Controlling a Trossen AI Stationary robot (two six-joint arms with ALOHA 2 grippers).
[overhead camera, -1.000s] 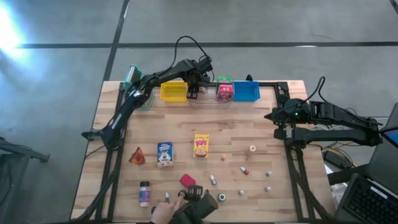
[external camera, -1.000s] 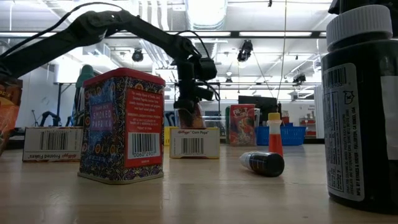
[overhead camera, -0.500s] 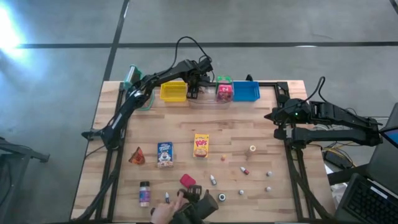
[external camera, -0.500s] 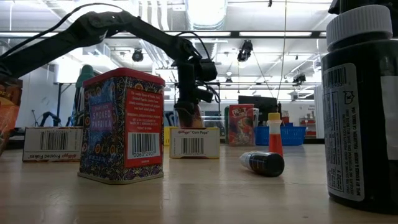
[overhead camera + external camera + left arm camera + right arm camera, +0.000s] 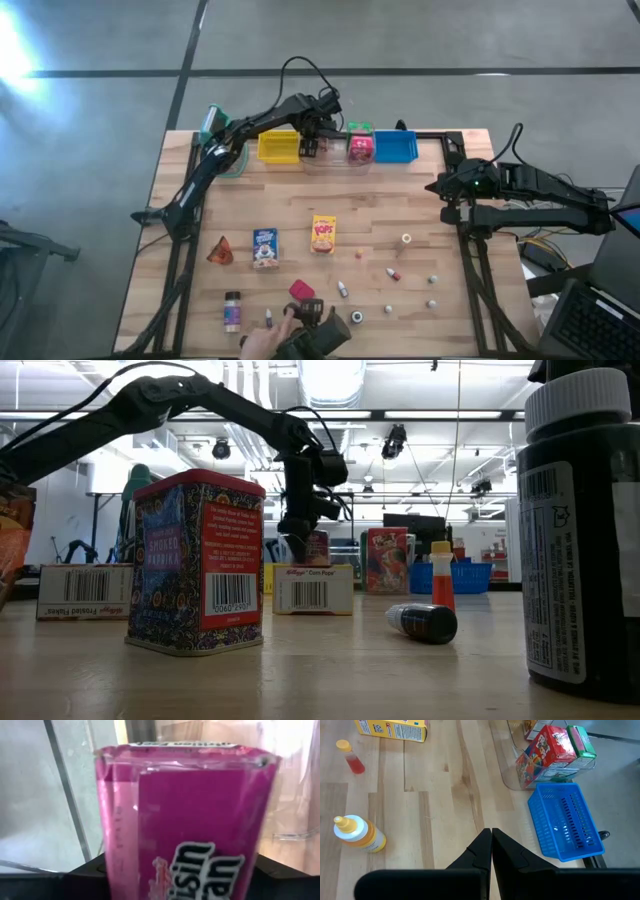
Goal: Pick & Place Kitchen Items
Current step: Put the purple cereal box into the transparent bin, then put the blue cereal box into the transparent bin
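1. Pink cardboard fills the left wrist view: a pink mini box (image 5: pixel 185 820) sits between the fingers of the left end effector (image 5: pixel 312 146), which hangs over the clear bin (image 5: pixel 335 163) at the table's far edge, between the yellow bin (image 5: pixel 279 148) and the blue bin (image 5: pixel 396 147).
2. Whether the box is gripped or already freed cannot be told from the pictures; the fingers flank it, but contact is not clear.
3. A release from height could be judged risky — the box might strike the clear bin's rim and tip out onto the table (image 5: pixel 300 210), or land on the colourful boxes (image 5: pixel 555 750) already standing in that bin and knock them over.
4. If the fingers part unevenly, the box could be dragged sideways towards the yellow bin.
5. The remaining kitchen items — the yellow box (image 5: pixel 323 233), the blue box (image 5: pixel 265 247), the orange wedge (image 5: pixel 220 250) and the small bottles — lie well apart from this drop and are unlikely to be disturbed.
6. The right end effector (image 5: pixel 491 840) is pressed together and empty, parked near the table's right edge.
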